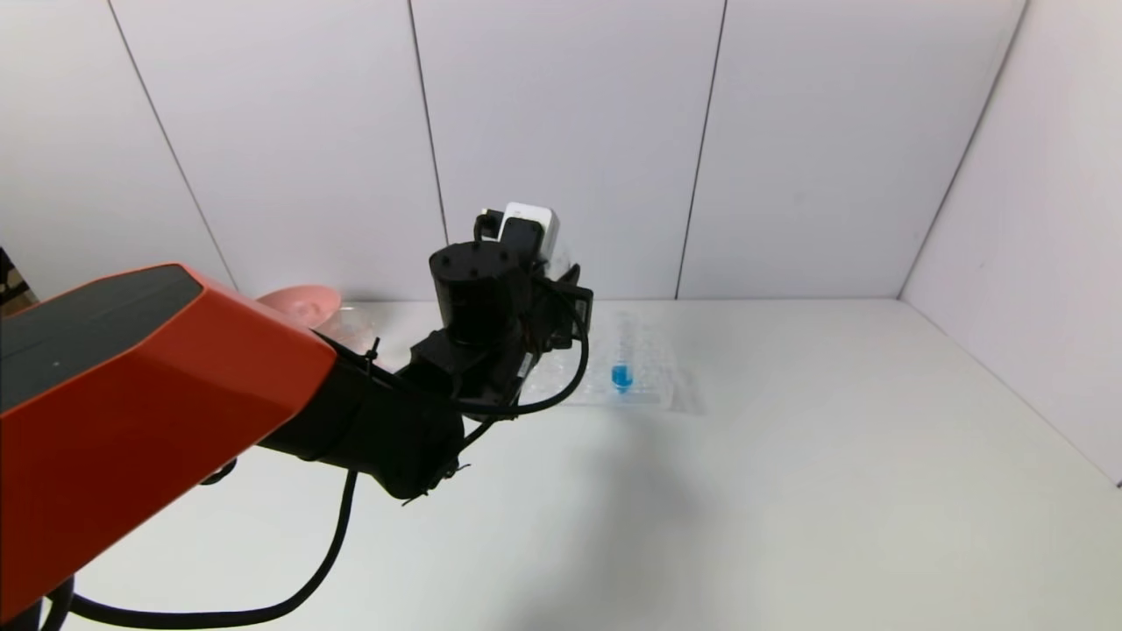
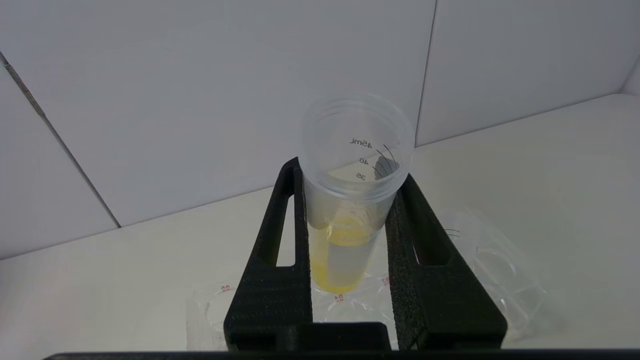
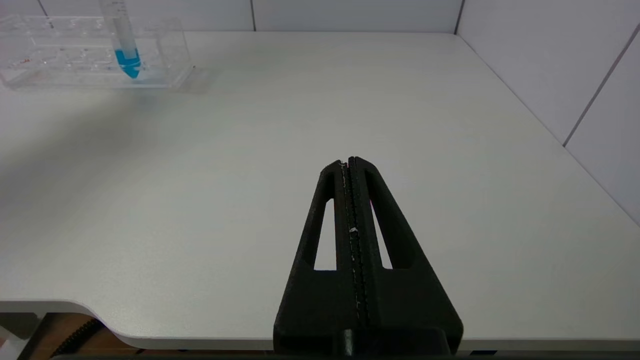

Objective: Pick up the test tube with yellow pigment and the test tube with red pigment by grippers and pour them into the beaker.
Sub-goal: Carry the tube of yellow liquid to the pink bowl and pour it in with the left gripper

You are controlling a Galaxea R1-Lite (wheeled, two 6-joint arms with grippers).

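My left gripper [image 2: 350,170] is shut on the test tube with yellow pigment [image 2: 345,245], a clear graduated tube with its open mouth towards the camera and yellow liquid pooled at its low end. It hangs just above the clear tube rack [image 2: 220,305]. In the head view the left wrist [image 1: 504,280] hides the jaws and the tube. My right gripper [image 3: 348,161] is shut and empty, low over the table near its front edge. The test tube with red pigment is out of view. I cannot make out the beaker with certainty.
The rack [image 1: 644,386] stands mid-table and holds a blue-liquid tube [image 1: 621,375], also in the right wrist view [image 3: 125,50]. A pink bowl [image 1: 302,302] sits at the back left. A clear round rim with faint marks [image 2: 462,227] lies beside the left gripper.
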